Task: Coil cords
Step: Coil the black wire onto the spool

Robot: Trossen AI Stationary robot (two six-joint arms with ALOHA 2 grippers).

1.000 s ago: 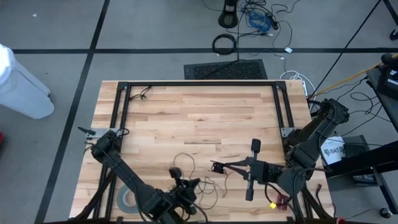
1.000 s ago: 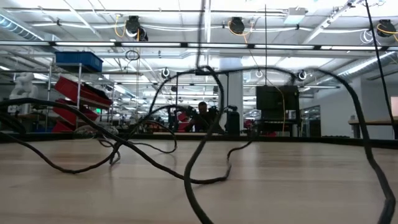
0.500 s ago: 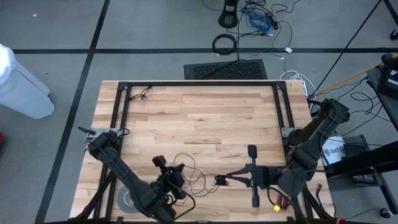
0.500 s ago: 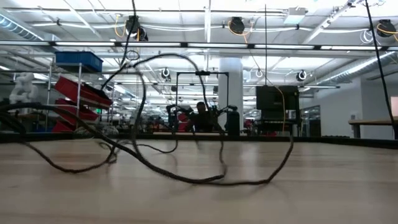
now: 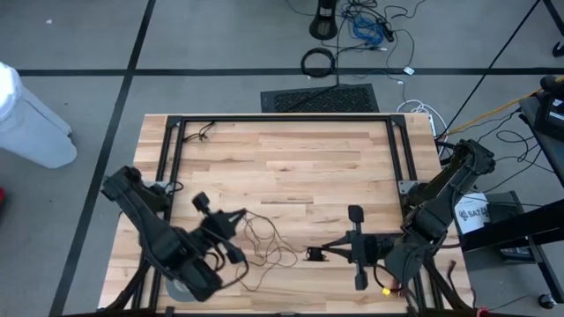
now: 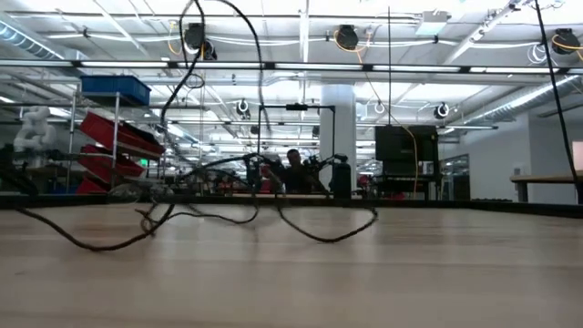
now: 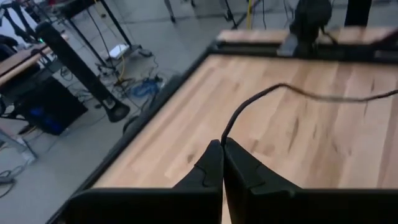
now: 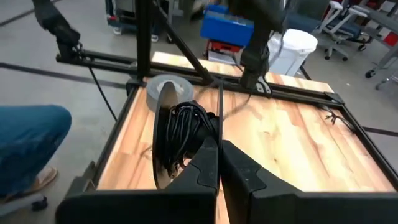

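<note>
The cord [image 5: 264,242] runs between the two hands, and that line is what the next move depends on. The left hand [image 5: 236,217] sits at the near-left part of the table [image 5: 282,158], and the right hand [image 5: 319,254] sits near the middle of the near edge. The slack wire lies in loose loops on the wood between them, so its long axis runs roughly left to right across the table front.

The left hand's fingers [image 7: 214,168] are pressed together, pinching the thin wire right at their tips. From there the cord [image 7: 273,93] rises and arcs away over the table. The right hand [image 8: 217,158] is also pressed together, and it pinches the small round disc [image 8: 166,134] on edge. A bundle of dark wire turns sits against the disc's face.

My judgement is that the coil builds at the right hand, so the loose length lies to that hand's left. The left hand is nearer the slack and is best placed to feed it across.

The cord is very thin, dark and limp. In the low view it stands up in a tall loop [image 6: 228,55] and sags in soft curves onto the wood, so it will likely tangle easily. A grey tape roll [image 5: 181,283] lies at the near-left corner, apart from the wire.
</note>
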